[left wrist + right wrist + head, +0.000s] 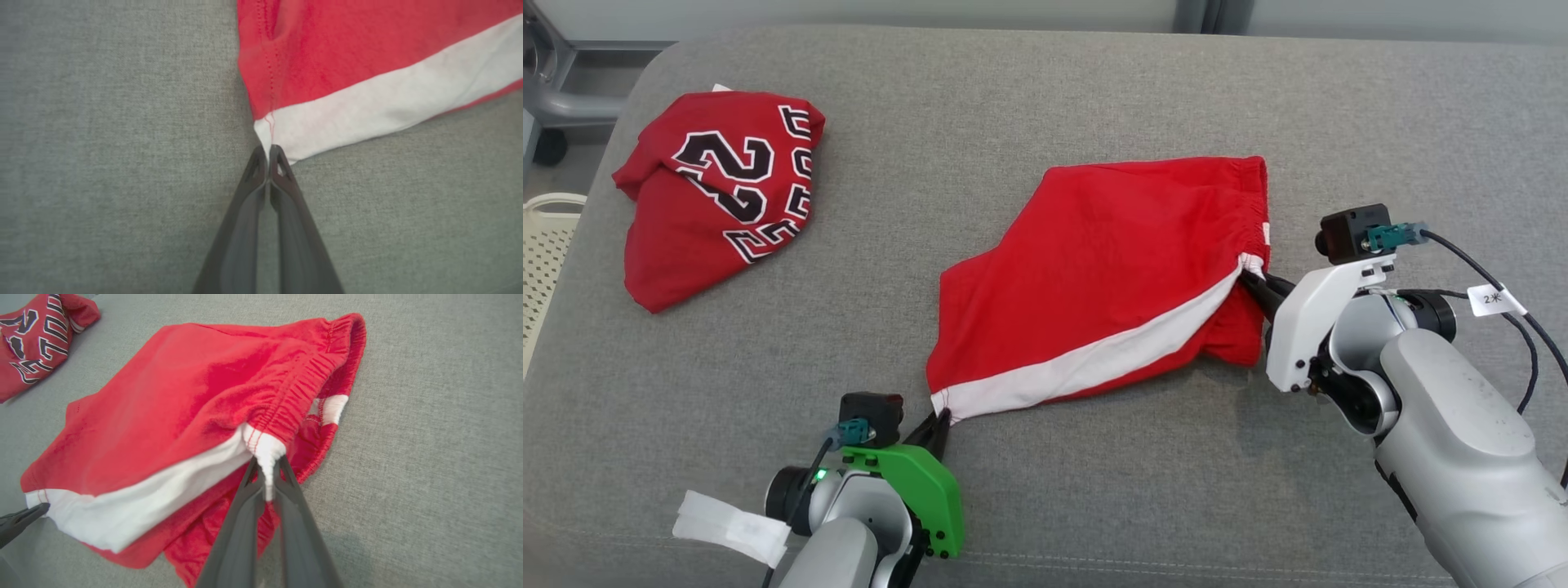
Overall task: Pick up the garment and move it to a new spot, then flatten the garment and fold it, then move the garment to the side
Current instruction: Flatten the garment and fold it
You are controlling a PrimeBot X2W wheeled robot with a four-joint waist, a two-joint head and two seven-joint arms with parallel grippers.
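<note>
The garment is a pair of red shorts with a white side stripe, lying on the grey cushion. My left gripper is shut on the white hem corner at the lower left of the shorts. My right gripper is shut on the white end of the stripe at the elastic waistband. In the right wrist view the shorts are lifted slightly at the waistband, and the left gripper's fingers show at the far hem corner.
A second red garment with black and white lettering lies bunched at the cushion's far left. A pale slatted basket stands off the left edge. Bare grey cushion stretches in front of and behind the shorts.
</note>
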